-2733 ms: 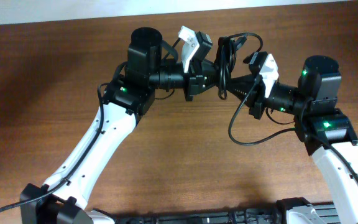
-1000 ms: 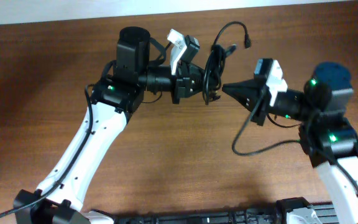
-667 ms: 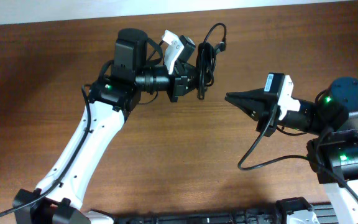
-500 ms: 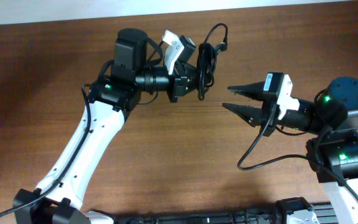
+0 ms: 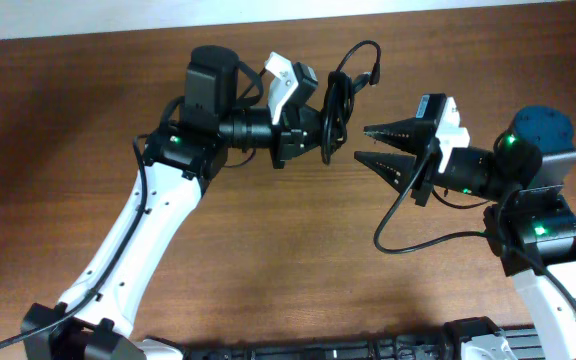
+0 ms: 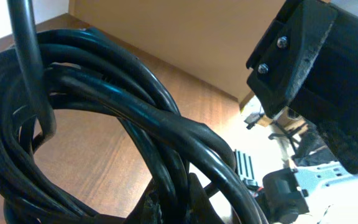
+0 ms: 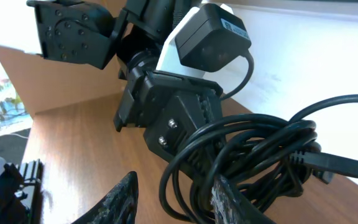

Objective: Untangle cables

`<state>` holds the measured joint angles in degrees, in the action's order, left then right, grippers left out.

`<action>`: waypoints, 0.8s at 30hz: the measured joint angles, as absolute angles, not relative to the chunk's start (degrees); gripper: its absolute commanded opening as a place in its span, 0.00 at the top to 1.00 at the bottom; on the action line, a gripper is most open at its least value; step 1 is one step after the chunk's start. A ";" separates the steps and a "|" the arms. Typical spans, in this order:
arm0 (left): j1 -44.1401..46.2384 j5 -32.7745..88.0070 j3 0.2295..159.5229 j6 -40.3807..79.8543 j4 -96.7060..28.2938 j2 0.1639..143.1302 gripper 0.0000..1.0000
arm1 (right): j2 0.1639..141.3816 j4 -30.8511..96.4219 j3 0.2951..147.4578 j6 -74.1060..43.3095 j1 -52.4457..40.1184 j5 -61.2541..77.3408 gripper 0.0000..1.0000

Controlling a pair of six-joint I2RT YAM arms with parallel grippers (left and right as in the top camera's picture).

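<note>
The cables [image 5: 336,100] are a tight coil of thin black cords held up off the wooden table. My left gripper [image 5: 324,135] is shut on the coil's lower part. One free end with a plug [image 5: 376,72] curls up behind it. In the left wrist view the cables [image 6: 104,106] fill the frame and run down into the left gripper [image 6: 179,202]. My right gripper [image 5: 364,144] stands open just right of the coil, pointing at it. In the right wrist view a loop of the cables [image 7: 272,149] shows between the right gripper's [image 7: 174,202] spread fingers, and a plug [image 7: 340,165] sticks out right.
The right arm's own thicker black wire [image 5: 408,235] hangs in a loop below its wrist. The table's far edge [image 5: 288,22] meets a white wall close behind the coil. A black rail [image 5: 368,350] lies along the near edge.
My right gripper let go of the coil, swung away to the right, opened, and has come back close to the coil. The left gripper kept its hold and shifted the coil slightly left.
</note>
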<state>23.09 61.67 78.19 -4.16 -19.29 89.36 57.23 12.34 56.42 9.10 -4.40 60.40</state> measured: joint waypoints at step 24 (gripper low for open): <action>28.56 56.38 78.19 -4.97 -14.72 89.36 1.00 | 57.74 17.10 56.42 7.68 -4.40 48.40 0.60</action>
<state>28.56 56.38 78.19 -4.97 -14.72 89.36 57.74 17.10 56.42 7.68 -4.40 48.40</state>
